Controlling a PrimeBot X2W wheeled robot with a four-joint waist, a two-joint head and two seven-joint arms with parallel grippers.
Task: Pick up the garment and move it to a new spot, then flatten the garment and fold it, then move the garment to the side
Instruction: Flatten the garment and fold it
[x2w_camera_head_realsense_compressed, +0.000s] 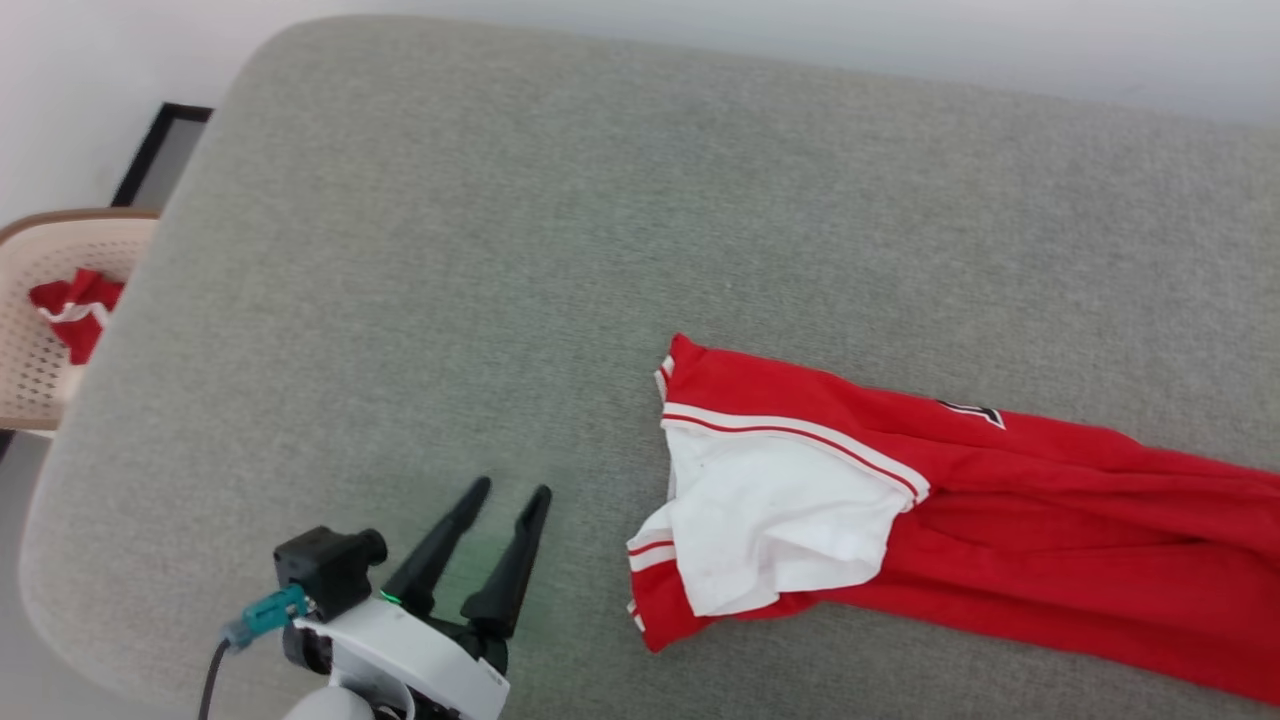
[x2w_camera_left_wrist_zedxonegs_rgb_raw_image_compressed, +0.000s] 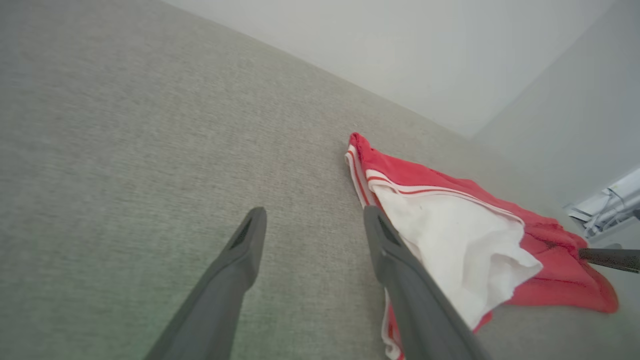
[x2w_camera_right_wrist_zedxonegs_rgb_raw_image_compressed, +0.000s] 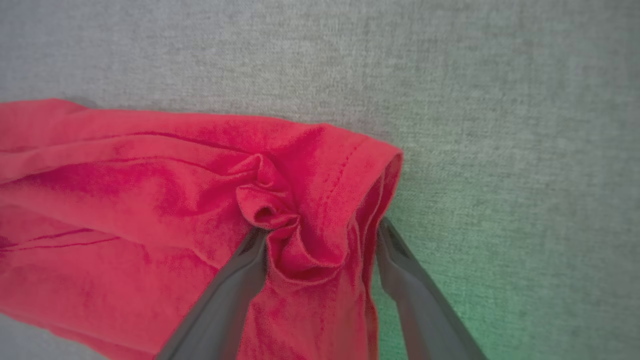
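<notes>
Left gripper (x2w_camera_head_realsense_compressed: 512, 487) sits spread and empty near the grey cushion's (x2w_camera_head_realsense_compressed: 500, 250) front edge. Beside it the red T-shirt (x2w_camera_head_realsense_compressed: 1000, 500) lies rumpled, reaching toward the right edge, its white sleeve (x2w_camera_head_realsense_compressed: 770, 510) with striped trim uppermost. Right gripper (x2w_camera_right_wrist_zedxonegs_rgb_raw_image_compressed: 320, 229) stands spread astride the bunched red hem.

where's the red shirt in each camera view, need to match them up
Head view: the garment lies at the lower right, white sleeve toward the middle, red body running off the right edge.
Left wrist view: the garment sits right of centre, close beside the left gripper.
Right wrist view: the garment covers left and centre, hem bunched between the fingers of the right gripper.
Shared landmark: the grey cushion under it.
</notes>
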